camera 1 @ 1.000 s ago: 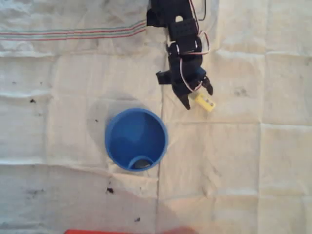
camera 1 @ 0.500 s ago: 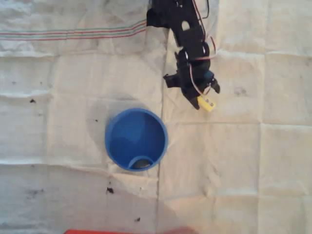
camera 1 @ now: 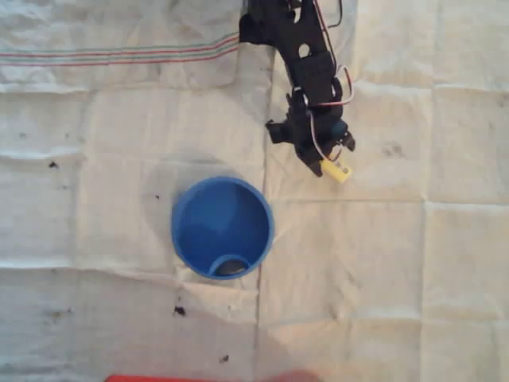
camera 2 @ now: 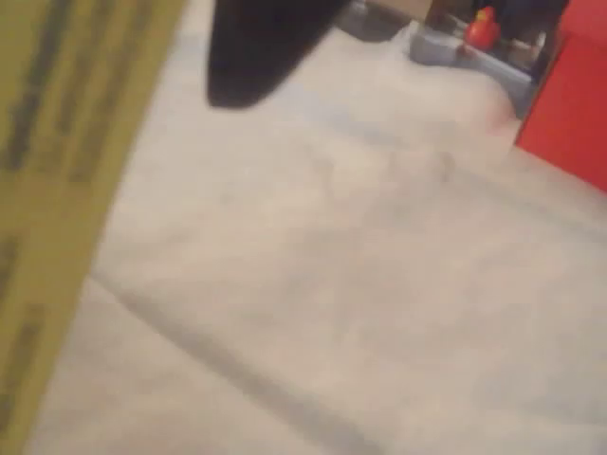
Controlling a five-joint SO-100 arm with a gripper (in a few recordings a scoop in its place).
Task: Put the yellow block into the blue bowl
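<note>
**Yellow block in the claw, up and to the right of the bowl**

White creased cloth (camera 1: 382, 270) covers your table, with thin red and blue stripes near its upper left in the overhead view. Your black arm reaches down from the top edge. Its gripper (camera 1: 330, 163) is partly open around the yellow block (camera 1: 337, 169), one end of the block poking out past the fingertips. You find the blue bowl (camera 1: 222, 228) lower left of the block, apart from it. From the wrist view, the block (camera 2: 66, 180) looms blurred at the left.
</note>
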